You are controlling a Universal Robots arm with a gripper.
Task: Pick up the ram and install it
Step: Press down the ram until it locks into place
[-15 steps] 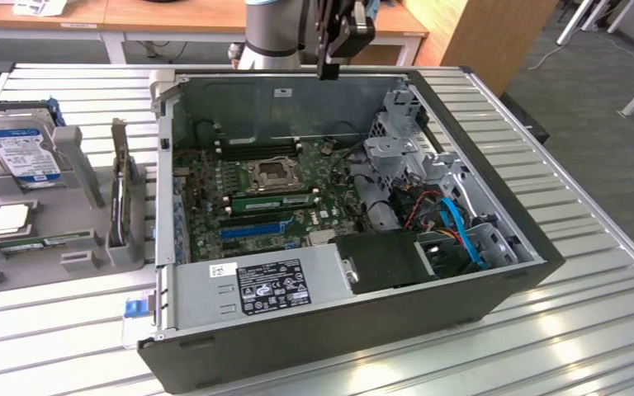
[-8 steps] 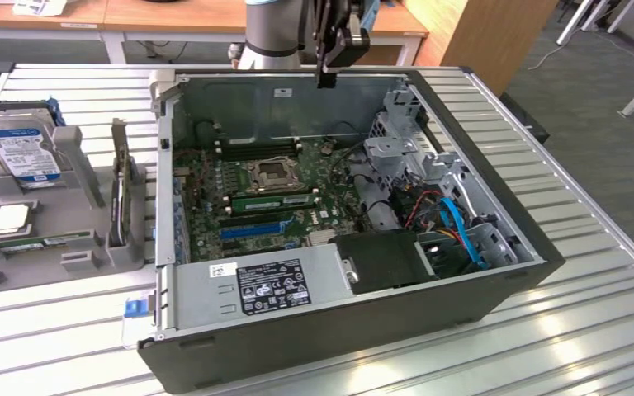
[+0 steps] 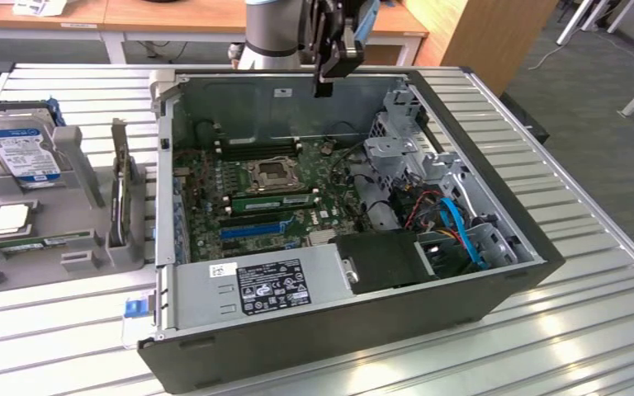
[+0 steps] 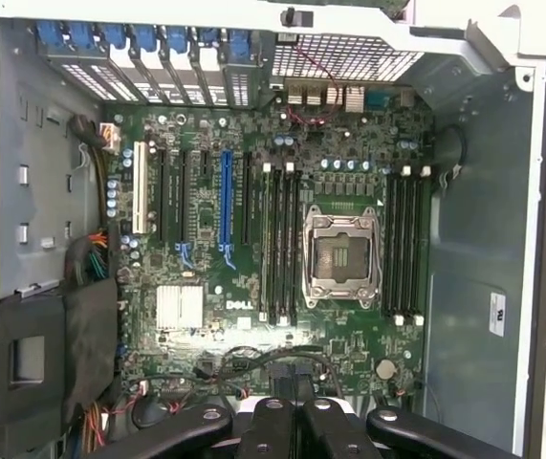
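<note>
On the slatted bench (image 3: 581,330) we see the ram (image 3: 275,200) seated on edge on the board (image 3: 209,221) inside the open case (image 3: 295,355), just beside the socket (image 3: 270,173), long axis parallel to the power supply (image 3: 257,285). The claw (image 3: 324,87) hangs closed and empty above the opposite wall. The tray (image 3: 75,262) holds another green stick (image 3: 47,242).

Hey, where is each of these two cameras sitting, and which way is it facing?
Exterior view: off the arm, raised, looking down across the slatted table at the open computer case; the arm and its gripper hang above the case's far side.
Wrist view: on the wrist, looking straight down at the motherboard inside the case; the shut gripper shows.
Shared: case, motherboard, processor socket, gripper.
</note>
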